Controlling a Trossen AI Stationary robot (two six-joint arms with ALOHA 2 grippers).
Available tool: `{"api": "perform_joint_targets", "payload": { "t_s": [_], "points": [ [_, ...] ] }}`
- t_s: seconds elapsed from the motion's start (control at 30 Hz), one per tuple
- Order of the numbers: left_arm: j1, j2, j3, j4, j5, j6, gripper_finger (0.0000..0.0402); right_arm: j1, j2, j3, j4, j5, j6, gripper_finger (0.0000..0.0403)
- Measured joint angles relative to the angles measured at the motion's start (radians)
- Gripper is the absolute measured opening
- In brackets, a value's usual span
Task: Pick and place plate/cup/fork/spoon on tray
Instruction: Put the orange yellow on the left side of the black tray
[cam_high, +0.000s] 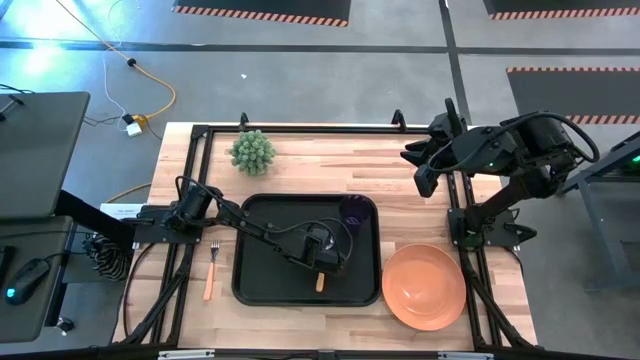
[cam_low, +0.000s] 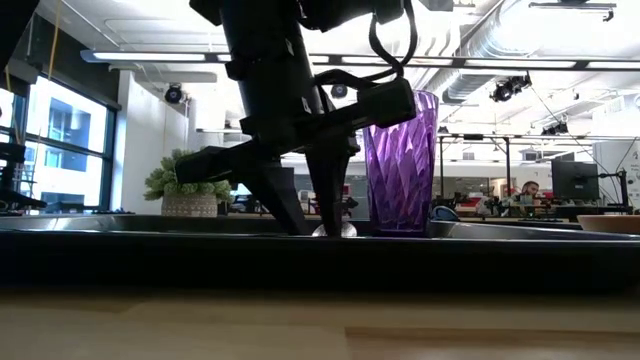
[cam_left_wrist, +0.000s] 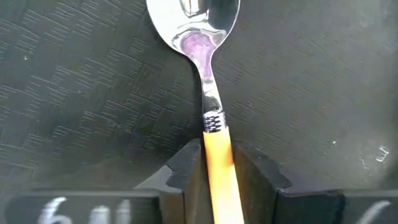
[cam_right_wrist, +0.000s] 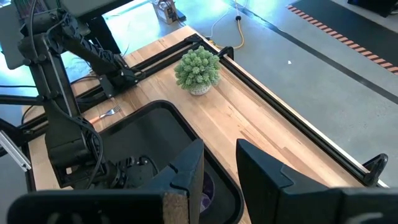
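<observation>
Left gripper (cam_high: 322, 262): lowered over the near half of the tray (cam_high: 262, 282), fingers (cam_left_wrist: 184, 171) closing, not yet gripping, on both sides of the orange handle of the spoon (cam_left_wrist: 208, 74). Handle lying between the two pads just behind the ribbed metal collar; silver bowl stretched out ahead of the fingertips, lying on the textured black tray floor. Handle end protruding behind the fingers toward the tray's near rim, seen from above.

Cup (cam_high: 354, 211): upright on the tray, beyond the left fingertips, at the far right corner; apart from the gripper. In the level view, purple cup (cam_low: 400, 165) just beside the lowered dark fingers, spoon bowl showing at the tray floor between them.

Fork (cam_high: 211, 271): on the bare wooden table (cam_high: 330, 160), outside the tray's left rim, well apart from the left fingers, tines pointing to the far side.

Plate (cam_high: 424, 286): on the table, just beside the tray's near right corner, clear of both grippers.

Right gripper (cam_high: 424, 168): raised over the far right part of the table, well apart from the tableware; fingers (cam_right_wrist: 186, 168) parted with a clear gap, nothing between them.

Green spiky plant (cam_high: 252, 151): in a small pot on the table beyond the tray's far left corner.
</observation>
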Motion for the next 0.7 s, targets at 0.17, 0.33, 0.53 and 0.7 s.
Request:
{"api": "perform_joint_targets", "payload": {
  "t_s": [0.17,0.33,0.53,0.7],
  "points": [
    [0.0,0.0,0.0,-0.006,0.0,0.018,0.006,0.0,0.0,0.0,0.0,0.0,-0.001,0.0087],
    [0.001,0.0,0.0,-0.006,-0.001,0.018,0.005,0.0,0.0,0.0,0.0,0.0,-0.022,0.0087],
    [0.001,0.001,-0.001,-0.006,-0.01,0.018,0.0049,0.0,0.0,0.0,0.0,0.0,-0.023,0.0087],
    [0.001,-0.002,-0.002,-0.005,-0.009,0.018,0.0048,0.0,0.0,0.0,0.0,0.0,-0.026,0.0087]
  ]
}}
